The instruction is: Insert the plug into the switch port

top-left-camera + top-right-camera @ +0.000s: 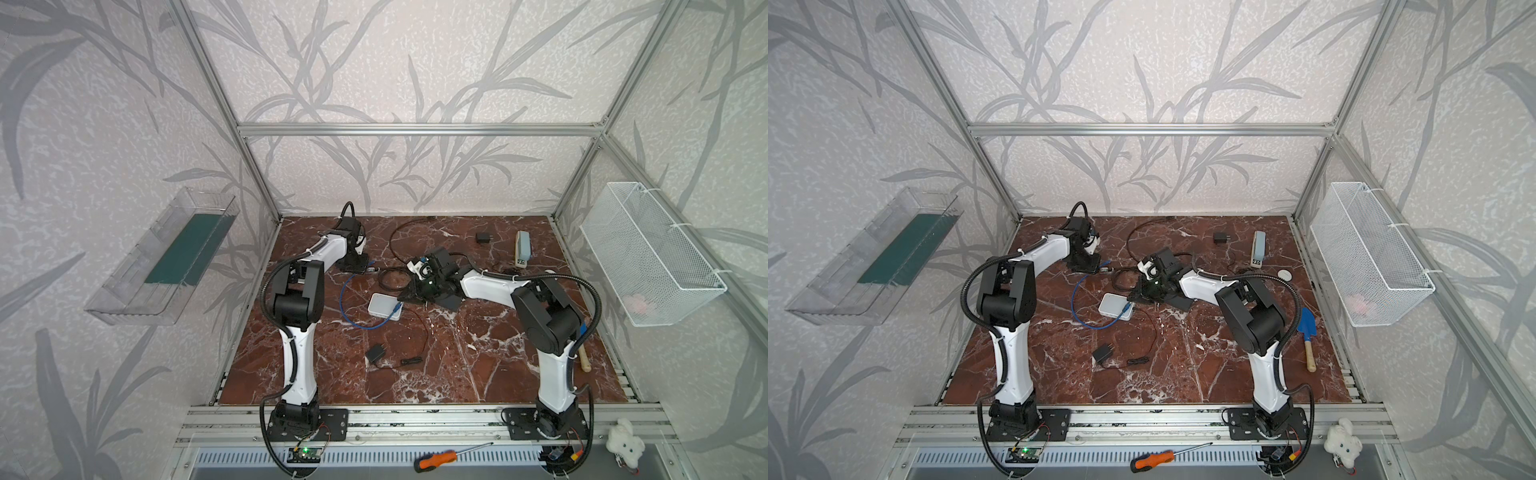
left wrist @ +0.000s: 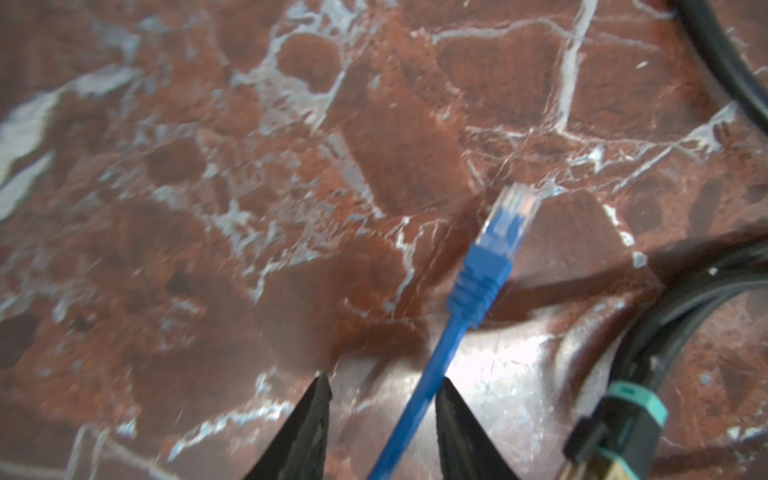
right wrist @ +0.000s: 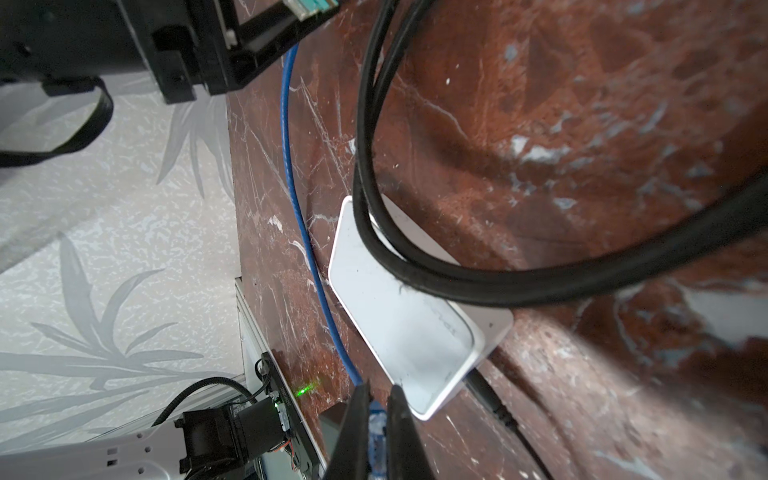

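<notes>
"Right end effector [image 3: 380,387] is clamped on the blue cable's connector [image 3: 376,415], at the white switch's [image 3: 399,316] corner. The left end effector [image 2: 383,380] has its jaws apart, with the blue cable [image 2: 453,332] running between them."

"And the plug?"

"The plug [image 3: 484,390] is held between the right jaws. It's not seated. I'd pinch just behind the tip and go in square."
</notes>
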### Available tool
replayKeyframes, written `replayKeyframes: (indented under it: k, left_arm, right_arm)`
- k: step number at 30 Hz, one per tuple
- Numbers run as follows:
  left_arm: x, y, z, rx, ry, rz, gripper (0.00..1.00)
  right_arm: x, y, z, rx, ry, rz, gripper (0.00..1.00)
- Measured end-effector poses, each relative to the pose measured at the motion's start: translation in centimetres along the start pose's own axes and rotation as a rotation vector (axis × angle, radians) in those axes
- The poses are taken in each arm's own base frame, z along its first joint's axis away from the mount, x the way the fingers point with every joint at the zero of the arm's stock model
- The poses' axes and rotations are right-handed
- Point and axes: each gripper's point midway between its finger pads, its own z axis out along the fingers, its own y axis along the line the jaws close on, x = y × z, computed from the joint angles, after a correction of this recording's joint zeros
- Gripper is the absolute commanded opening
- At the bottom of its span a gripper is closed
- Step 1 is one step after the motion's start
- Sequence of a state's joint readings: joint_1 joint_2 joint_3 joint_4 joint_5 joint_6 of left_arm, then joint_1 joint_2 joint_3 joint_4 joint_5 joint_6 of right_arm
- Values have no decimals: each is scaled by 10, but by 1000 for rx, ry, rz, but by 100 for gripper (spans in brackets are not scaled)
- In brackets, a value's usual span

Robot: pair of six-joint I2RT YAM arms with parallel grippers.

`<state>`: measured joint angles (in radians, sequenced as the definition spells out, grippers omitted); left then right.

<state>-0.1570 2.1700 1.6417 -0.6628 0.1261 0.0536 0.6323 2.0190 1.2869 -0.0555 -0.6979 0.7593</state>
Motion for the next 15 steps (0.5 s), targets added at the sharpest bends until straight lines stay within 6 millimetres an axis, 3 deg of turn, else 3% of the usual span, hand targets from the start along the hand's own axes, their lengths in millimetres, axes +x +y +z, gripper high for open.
replayKeyframes:
  k: [9, 15]
  left_arm:
    - [4, -5, 2, 33, 33, 38, 12]
    - [16, 0, -9, 29, 41, 25, 8]
  right_arm:
    - [10, 14, -6, -33, 23, -48, 8]
    - [31, 11, -16, -14, 57, -76, 11]
